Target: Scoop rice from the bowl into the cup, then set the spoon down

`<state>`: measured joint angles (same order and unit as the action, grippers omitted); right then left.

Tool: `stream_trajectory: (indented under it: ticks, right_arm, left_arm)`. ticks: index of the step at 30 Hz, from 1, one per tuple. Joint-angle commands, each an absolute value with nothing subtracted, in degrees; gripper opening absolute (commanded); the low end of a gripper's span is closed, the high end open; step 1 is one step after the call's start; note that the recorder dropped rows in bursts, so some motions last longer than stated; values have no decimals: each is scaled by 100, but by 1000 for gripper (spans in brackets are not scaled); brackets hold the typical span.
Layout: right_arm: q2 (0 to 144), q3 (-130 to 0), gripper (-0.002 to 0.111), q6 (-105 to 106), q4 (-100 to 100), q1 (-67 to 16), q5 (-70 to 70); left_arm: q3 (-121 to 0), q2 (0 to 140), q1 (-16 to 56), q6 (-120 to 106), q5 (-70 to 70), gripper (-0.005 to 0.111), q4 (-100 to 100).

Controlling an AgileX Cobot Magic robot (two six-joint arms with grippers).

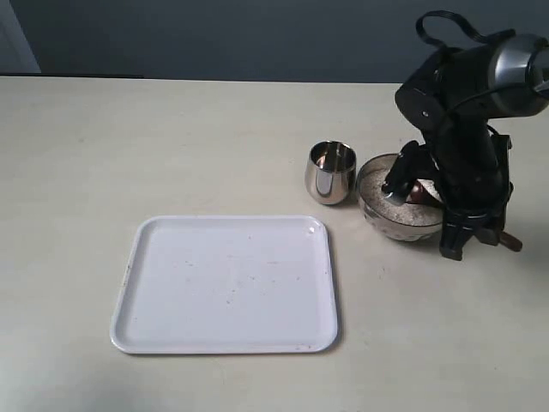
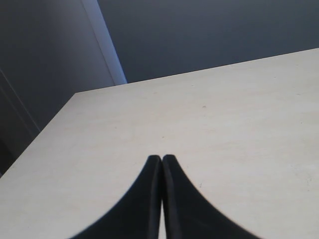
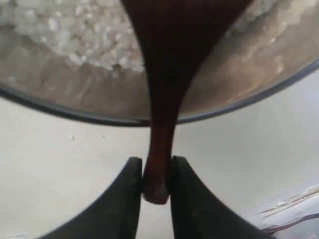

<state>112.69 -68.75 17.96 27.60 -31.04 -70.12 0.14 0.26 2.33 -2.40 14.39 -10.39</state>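
Observation:
The steel bowl point(image 1: 396, 216) stands at the right of the table with white rice point(image 1: 383, 204) inside; close up, the bowl's rim point(image 3: 75, 113) and the rice point(image 3: 79, 35) fill the right wrist view. My right gripper point(image 3: 156, 167) is shut on the handle end of the dark reddish-brown wooden spoon point(image 3: 169, 59), whose scoop reaches over the rim into the bowl. From outside, the spoon point(image 1: 419, 192) shows partly behind the right arm, with its handle end poking out at the right. The small steel cup point(image 1: 330, 172) stands just left of the bowl. My left gripper point(image 2: 162, 158) is shut and holds nothing, over bare tabletop.
A white rectangular tray point(image 1: 137, 309) lies in front of the cup, toward the middle of the table. The right arm point(image 1: 467, 129) towers over the bowl and hides its right side. A dark wall runs behind the table's far edge.

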Motion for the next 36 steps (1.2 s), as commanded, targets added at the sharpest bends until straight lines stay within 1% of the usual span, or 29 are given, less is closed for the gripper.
stream_trajectory:
  ticks: [1, 14, 21, 31, 36]
  right_arm:
    - [11210, -6891, -1, 1967, 2482, -3064, -6996]
    - [11190, -6891, -1, 1967, 2659, -3064, -6996]
    - [10893, -6891, -1, 1951, 2731, -3064, -6996]
    - [10828, -6891, -1, 1951, 2697, -3064, -6996]
    - [10828, -6891, -1, 1951, 2714, -2961, -6996]
  left_arm:
    - [0, 0, 247, -205, 1373, 1, -1018]
    - [0, 0, 247, -205, 1373, 1, -1018]
    - [0, 0, 247, -205, 1373, 1, -1018]
    - [0, 0, 247, -205, 1373, 1, -1018]
    - [0, 0, 247, -205, 1373, 1, -1018]
